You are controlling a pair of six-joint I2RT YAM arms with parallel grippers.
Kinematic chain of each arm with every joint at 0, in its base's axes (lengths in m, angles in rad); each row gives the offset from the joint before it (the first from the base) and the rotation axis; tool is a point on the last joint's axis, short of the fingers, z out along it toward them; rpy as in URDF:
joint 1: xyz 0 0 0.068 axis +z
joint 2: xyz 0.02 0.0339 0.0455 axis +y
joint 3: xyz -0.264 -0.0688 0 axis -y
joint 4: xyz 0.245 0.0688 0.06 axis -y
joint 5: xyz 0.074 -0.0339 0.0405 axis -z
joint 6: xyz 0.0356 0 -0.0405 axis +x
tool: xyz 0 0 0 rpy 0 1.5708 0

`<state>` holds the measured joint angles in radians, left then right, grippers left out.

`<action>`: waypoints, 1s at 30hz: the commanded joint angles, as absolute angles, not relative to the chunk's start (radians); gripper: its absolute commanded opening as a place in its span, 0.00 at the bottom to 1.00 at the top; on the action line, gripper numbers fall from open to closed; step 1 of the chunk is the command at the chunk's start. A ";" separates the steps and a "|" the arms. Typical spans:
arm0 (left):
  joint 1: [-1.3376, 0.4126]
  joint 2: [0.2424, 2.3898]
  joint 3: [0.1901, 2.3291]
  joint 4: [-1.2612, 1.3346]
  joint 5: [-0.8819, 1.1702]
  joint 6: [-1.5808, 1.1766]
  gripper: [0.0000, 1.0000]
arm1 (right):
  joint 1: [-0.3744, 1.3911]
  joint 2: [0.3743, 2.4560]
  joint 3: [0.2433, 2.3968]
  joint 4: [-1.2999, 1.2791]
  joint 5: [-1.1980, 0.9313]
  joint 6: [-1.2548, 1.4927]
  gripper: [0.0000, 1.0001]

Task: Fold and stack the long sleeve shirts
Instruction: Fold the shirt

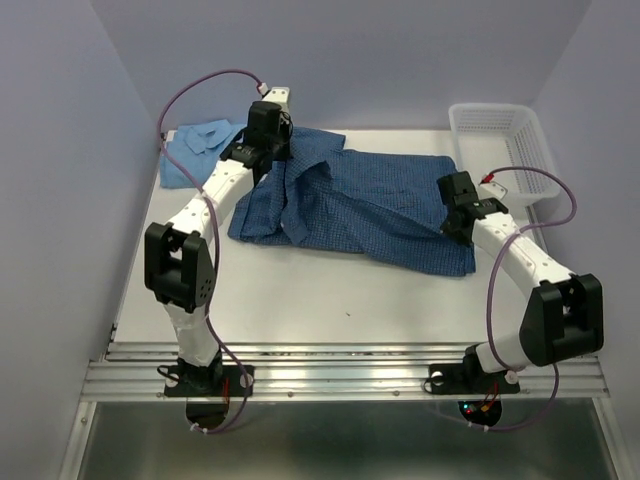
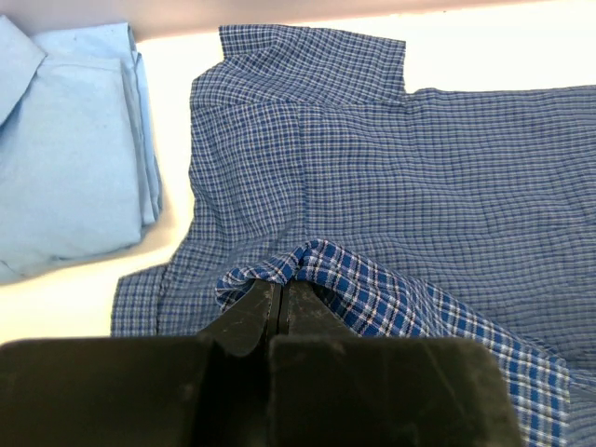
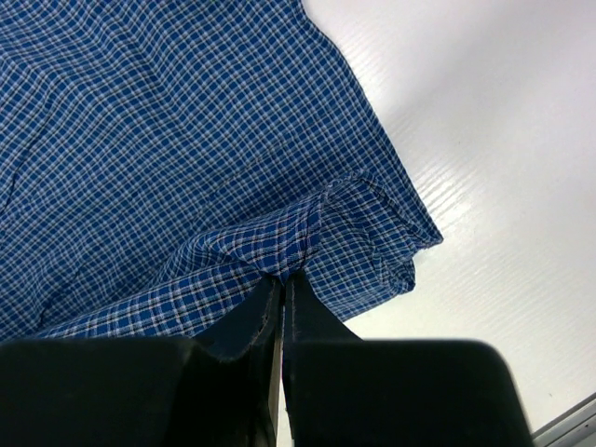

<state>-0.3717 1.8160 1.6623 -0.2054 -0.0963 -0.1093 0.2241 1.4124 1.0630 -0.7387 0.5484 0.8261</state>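
The white counter (image 1: 300, 300) carries everything, with both arms reaching over it from its near edge. The dark blue checked shirt (image 1: 380, 205) is the biggest thing on it, spread over the far half of the counter from left of centre to well right of centre. A flap of its cloth lies toward the far edge, and the left part is bunched and folded over onto the rest. A white mesh basket (image 1: 500, 150) stands at the far right corner, just beside the shirt's right end; whether they touch cannot be told. The light blue shirt (image 2: 74, 149) lies folded in a flat pile at the far left corner, close beside the checked shirt's left end, with a strip of bare counter between them. The left pincer (image 2: 282, 293) is over the left end of the checked shirt, its fingers pressed together on a small raised fold of the cloth. The right pincer (image 3: 281, 284) is at the shirt's right end, near the corner of the hem, likewise clamped tight on a pinched ridge of the checked cloth.
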 commanded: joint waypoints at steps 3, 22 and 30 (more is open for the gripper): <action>-0.328 1.919 1.831 -0.193 -0.005 0.041 0.00 | 0.230 1.474 1.140 -0.677 0.637 0.770 0.02; -0.247 2.111 2.098 -0.328 0.192 0.081 0.00 | 0.181 1.708 1.410 -0.586 0.611 0.548 0.01; -0.232 1.675 1.608 -0.404 0.156 -0.265 0.00 | 0.181 1.369 1.171 -0.808 0.358 0.577 0.01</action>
